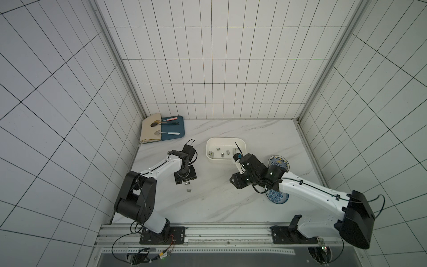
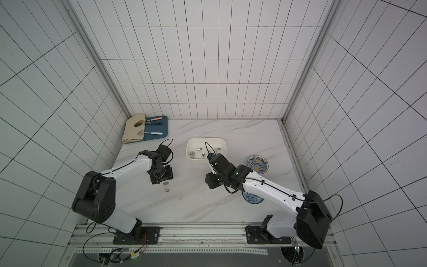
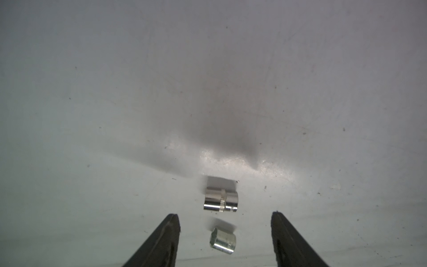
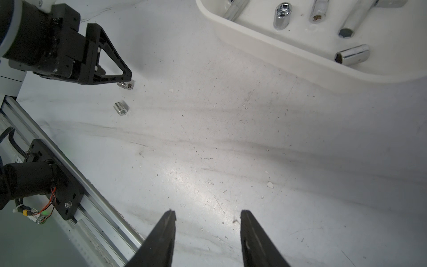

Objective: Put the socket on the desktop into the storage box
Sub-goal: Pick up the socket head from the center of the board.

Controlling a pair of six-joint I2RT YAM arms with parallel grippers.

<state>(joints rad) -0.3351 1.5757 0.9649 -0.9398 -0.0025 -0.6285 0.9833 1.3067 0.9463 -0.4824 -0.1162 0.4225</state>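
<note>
A white marble-look tabletop point(image 1: 219, 205) with faint grey veins, scuffed and speckled at close range, carries the scene inside white tiled walls. Two white-and-black robot arms reach over it from a metal rail at the near edge. Toward the back stands a white plastic storage box point(image 1: 225, 139), a rounded rectangle with low plain walls; several chrome cylindrical sockets point(image 1: 218, 149) lie on its floor, one with a hexagonal mouth point(image 4: 352, 55) seen in the right wrist view. In the far left corner a flat blue tray point(image 1: 179, 131) is half covered by a folded beige cloth point(image 1: 150, 133). Two round blue-patterned bowls point(image 1: 278, 163) sit on the right side, partly hidden by the right arm. The left gripper point(image 3: 225, 214) is open and empty, its black tapered fingers point(image 3: 161, 242) standing either side of a short shiny steel socket point(image 3: 223, 240) that rests on the tabletop, touching neither finger. A second socket point(image 3: 220, 200), banded by a knurled ring, lies just beyond the fingertips. Both are well apart from the storage box. The right gripper point(image 4: 208, 211) is open and holds nothing, over bare tabletop near the box's wall.
</note>
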